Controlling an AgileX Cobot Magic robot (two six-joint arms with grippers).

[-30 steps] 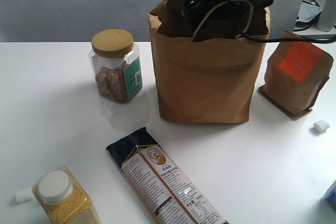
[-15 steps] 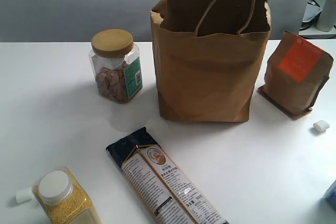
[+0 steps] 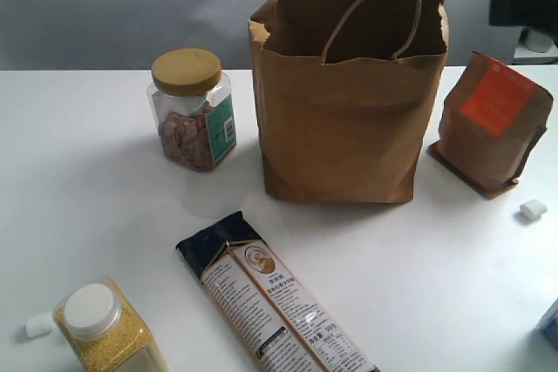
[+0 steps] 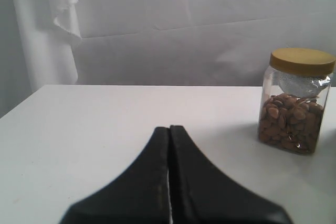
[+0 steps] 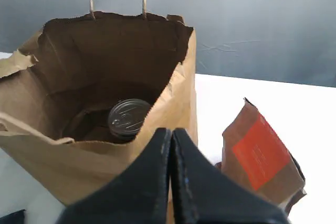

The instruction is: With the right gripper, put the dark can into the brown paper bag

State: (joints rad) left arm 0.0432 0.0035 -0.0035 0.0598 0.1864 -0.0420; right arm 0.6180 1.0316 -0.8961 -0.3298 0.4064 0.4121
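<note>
A white table [image 3: 87, 180] stands before a plain grey backdrop [image 3: 131, 6]; the print on the orange-labelled pouch [image 3: 493, 124] and the long packet [image 3: 270, 294] is too small to read. The dark can [image 5: 128, 118] stands upright inside the brown paper bag [image 5: 68, 166], axis vertical and silver lid up, seemingly on the bag's floor. The right gripper [image 5: 170, 140] and the left gripper [image 4: 169, 135] each have their fingers pressed together on nothing.

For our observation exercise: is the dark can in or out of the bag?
In: the dark can stands lid-up at the bottom of the brown paper bag.

Nut jar [image 3: 190, 115], pouch [image 3: 493, 128], noodle packet [image 3: 270, 294] — on table [image 3: 87, 180]
</note>
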